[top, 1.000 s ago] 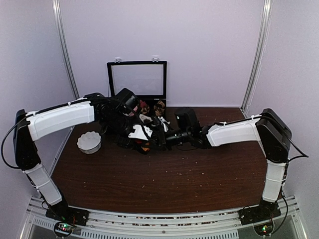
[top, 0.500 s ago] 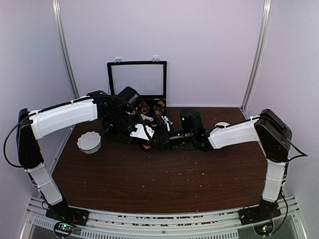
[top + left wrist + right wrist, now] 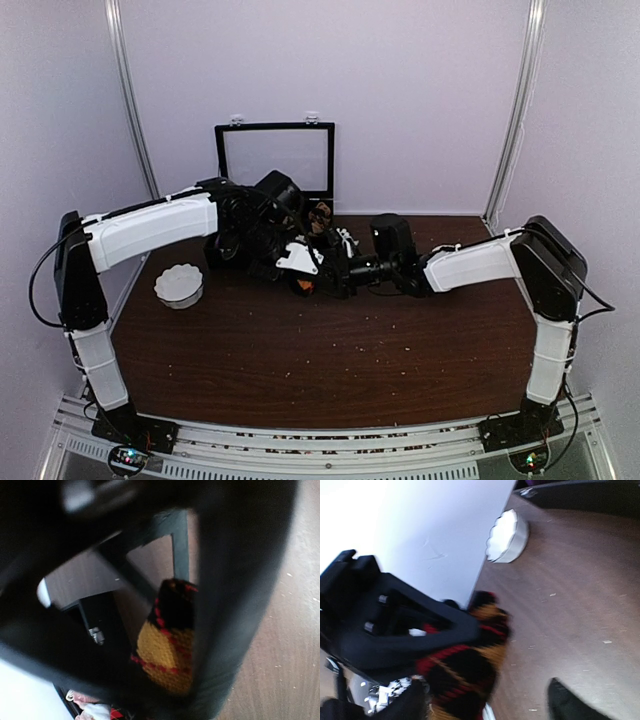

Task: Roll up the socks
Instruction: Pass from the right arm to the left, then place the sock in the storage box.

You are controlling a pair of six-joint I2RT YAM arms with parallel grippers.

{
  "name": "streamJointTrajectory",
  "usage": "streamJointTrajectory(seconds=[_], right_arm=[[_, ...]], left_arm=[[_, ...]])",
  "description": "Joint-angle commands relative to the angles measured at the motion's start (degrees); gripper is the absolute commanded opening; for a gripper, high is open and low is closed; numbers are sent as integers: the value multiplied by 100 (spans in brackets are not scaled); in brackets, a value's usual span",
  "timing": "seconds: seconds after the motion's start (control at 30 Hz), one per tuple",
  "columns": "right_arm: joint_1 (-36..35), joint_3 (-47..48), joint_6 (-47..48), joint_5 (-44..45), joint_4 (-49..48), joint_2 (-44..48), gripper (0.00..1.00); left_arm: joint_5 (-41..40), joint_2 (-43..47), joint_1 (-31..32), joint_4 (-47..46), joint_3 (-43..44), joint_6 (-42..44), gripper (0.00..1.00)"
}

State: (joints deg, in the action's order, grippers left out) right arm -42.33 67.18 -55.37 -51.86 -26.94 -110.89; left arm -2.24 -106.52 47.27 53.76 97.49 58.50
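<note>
The near half of the dark wooden desk [image 3: 330, 370] carries only scattered crumbs. Past it, toward the far middle, both arms meet over one argyle sock [image 3: 465, 667], black with orange diamonds and red lines, held up above the wood. The left pincer [image 3: 300, 277] appears clamped narrow on it, though the wrist view is blurred. The right pincer [image 3: 338, 277] stands wide beside the sock, holding nothing.

The sock is probably light, limp knit that sags and unrolls unless it is kept pinched. It stretches rather than slips, and nothing about it is fragile. The best hold is likely across the thick folded end, with the fingers biting through all layers, not just the top one.

A white scalloped bowl [image 3: 178, 285] sits to the left. Farther back lie more socks [image 3: 321, 215] and a black-framed box [image 3: 275, 160]. No brand, label or writing is readable.
</note>
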Motion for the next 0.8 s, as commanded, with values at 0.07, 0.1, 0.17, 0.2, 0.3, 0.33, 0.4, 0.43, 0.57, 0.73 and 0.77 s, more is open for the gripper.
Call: streamJointTrajectory(seconds=[0.07,0.1,0.17,0.2,0.3,0.33,0.4,0.43,0.57,0.73,0.77], right_arm=[[557,-52,1345,739,1634,882,100],[657,-69,1614,976,2026,1056,100],[837,-146,2023,1415,2650,1370,100],[943,-211,2189,1608,2871,1526,100],[1081,-485,2519,2104,3285,1915,100],[1089,-565,2586,2191,3351,2016,100],[1094,-736,2691,2260,3412,2150,100],[1095,-831,2703,2267,3398,2212,100],[1091,-1242,2693,2261,3238,2348,100],[1102,-1478,2647,2184,3015,2336,100],[1100,-1512,2623,2162,2974,2342,100]], left_arm=[[-905,-464,-454,-890,527,-425,0],[-1039,-547,-532,-1031,610,-371,0],[-1380,-762,-666,-1290,791,-164,0],[-1528,-874,-702,-1415,857,-4,0],[-1816,-1179,-753,-1937,948,502,0],[-1898,-1288,-754,-2092,1045,618,0],[-2100,-1649,-754,-2355,1394,789,0],[-2197,-1826,-754,-2453,1625,830,0],[-2543,-2377,-752,-2990,2208,1193,0],[-2630,-2686,-728,-3484,2209,1913,0],[-2661,-2718,-714,-3642,2128,2077,0]])
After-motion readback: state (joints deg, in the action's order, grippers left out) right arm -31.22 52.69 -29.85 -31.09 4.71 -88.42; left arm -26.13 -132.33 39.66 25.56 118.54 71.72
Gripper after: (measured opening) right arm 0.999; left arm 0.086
